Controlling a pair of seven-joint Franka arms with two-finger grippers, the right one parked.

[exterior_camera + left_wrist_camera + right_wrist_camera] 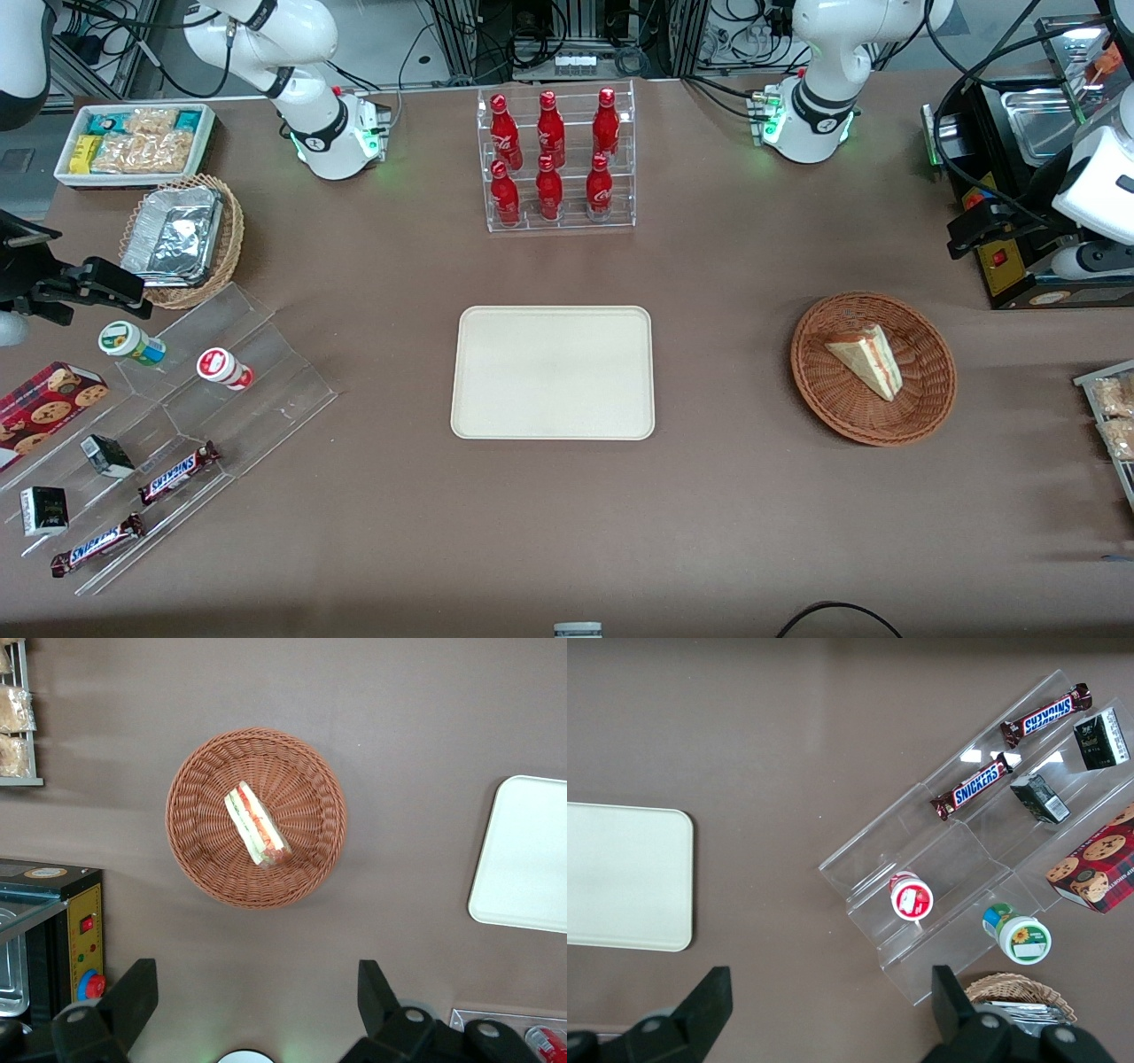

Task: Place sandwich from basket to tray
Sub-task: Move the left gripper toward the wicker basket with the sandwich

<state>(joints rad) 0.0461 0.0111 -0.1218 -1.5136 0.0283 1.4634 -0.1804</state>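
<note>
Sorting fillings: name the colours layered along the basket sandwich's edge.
Red-orange and green between cream bread on the triangular wedge sandwich, clearest in the left wrist view.

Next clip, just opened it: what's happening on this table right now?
The working left arm is meant to move the sandwich from the basket to the tray, but nothing has been picked up yet. The sandwich lies in the basket, untouched, and the tray is bare. The gripper hangs well above the table with its fingers spread open, the basket in sight below it. In the front view the gripper sits off toward the working arm's end of the table.
</note>
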